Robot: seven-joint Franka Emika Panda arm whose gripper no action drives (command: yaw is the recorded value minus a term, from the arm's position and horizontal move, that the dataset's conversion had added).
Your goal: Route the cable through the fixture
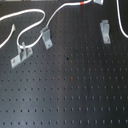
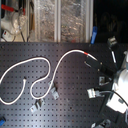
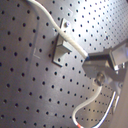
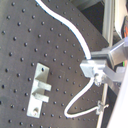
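The white cable (image 2: 47, 62) lies in loops across the black perforated board, with its red-orange band (image 2: 87, 52) near the gripper. In the first exterior view the cable (image 1: 35, 22) runs up to the band (image 1: 81, 4) at the top edge. My gripper (image 2: 94, 62) is shut on the cable just past the band and holds it above the board. Both wrist views show the cable pinched between the fingers (image 3: 100, 72) (image 4: 97, 70). A grey bracket (image 3: 61, 44) (image 4: 39, 91) sits beside the held stretch. In the first wrist view the cable crosses it; contact is unclear.
Three grey brackets stand on the board (image 1: 75, 90): one at the first exterior view's left (image 1: 21, 55), one mid-left (image 1: 46, 37) and one at its right (image 1: 105, 30). Another white cord (image 1: 121, 27) runs along the first exterior view's right edge. Shelves with clutter (image 2: 50, 20) stand behind the board.
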